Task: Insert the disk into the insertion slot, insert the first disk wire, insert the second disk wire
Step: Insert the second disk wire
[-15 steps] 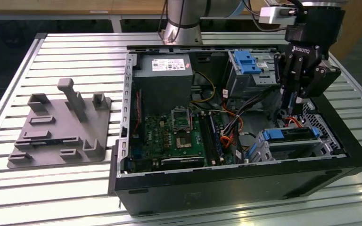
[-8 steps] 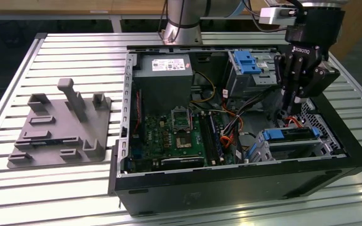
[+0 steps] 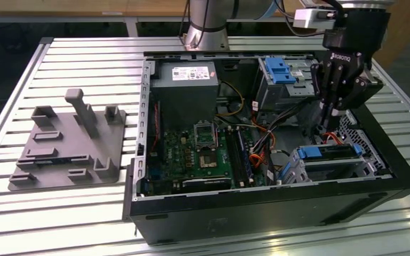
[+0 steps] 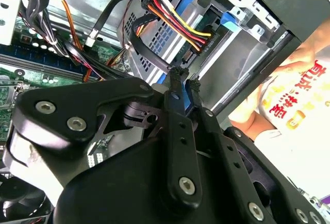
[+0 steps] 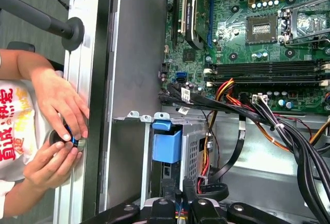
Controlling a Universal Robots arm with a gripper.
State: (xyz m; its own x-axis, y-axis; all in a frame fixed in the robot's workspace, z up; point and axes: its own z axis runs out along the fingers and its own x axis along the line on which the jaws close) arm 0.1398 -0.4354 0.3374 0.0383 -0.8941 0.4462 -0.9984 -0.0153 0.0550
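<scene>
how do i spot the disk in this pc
Start at the open black computer case on the table. In its near corner, at the exterior view's right, a silver cage holds the disk. It lies flat, framed in bright blue, unlike the taller bay with a blue latch farther back.

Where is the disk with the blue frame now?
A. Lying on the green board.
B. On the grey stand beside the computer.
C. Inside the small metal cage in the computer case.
C: the disk sits inside the metal cage at the exterior view's right, its blue end showing.
</scene>
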